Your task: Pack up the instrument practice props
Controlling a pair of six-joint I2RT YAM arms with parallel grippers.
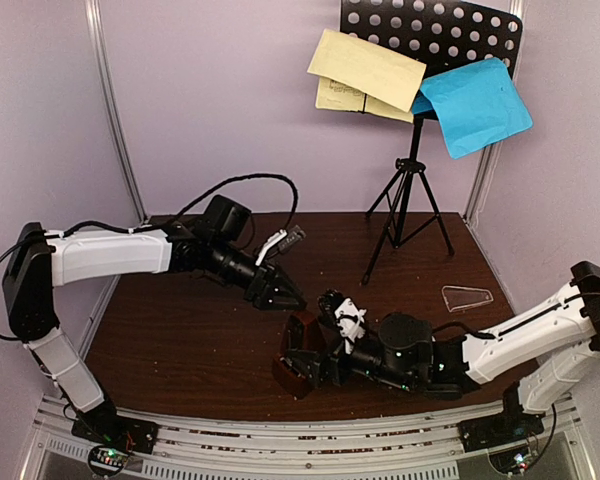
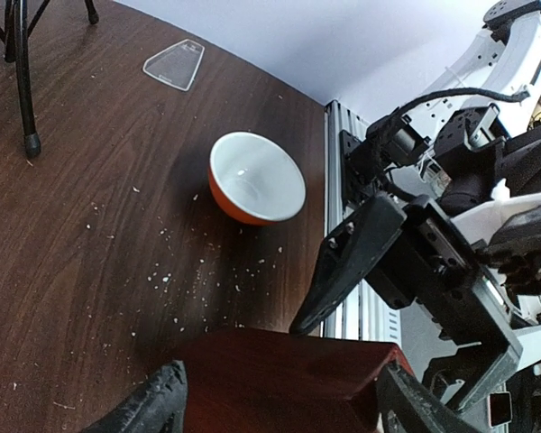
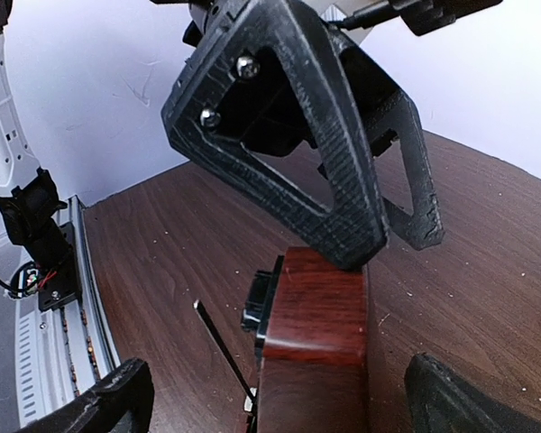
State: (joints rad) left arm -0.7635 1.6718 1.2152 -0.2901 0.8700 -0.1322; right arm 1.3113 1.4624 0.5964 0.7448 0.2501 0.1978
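The small reddish-brown wooden pyramid metronome (image 3: pixel 316 316) sits on the dark brown wooden table (image 1: pixel 180 340), near its front edge. The right gripper (image 3: pixel 279 379) has its jaws spread wide, one on each side of the metronome, with gaps on both sides. The left gripper (image 1: pixel 283 296) reaches in from above with its jaws also apart, and one fingertip (image 3: pixel 353 257) meets the metronome's top. The clear triangular plastic cover (image 1: pixel 467 297) lies flat, well apart to the right. A round bowl (image 2: pixel 243 206), white inside and orange outside, stands among pale crumbs (image 2: pixel 162 278). At the back, the black tripod music stand (image 1: pixel 410 195) holds pale yellow sheets (image 1: pixel 365 68) and a bright blue sheet (image 1: pixel 475 105).
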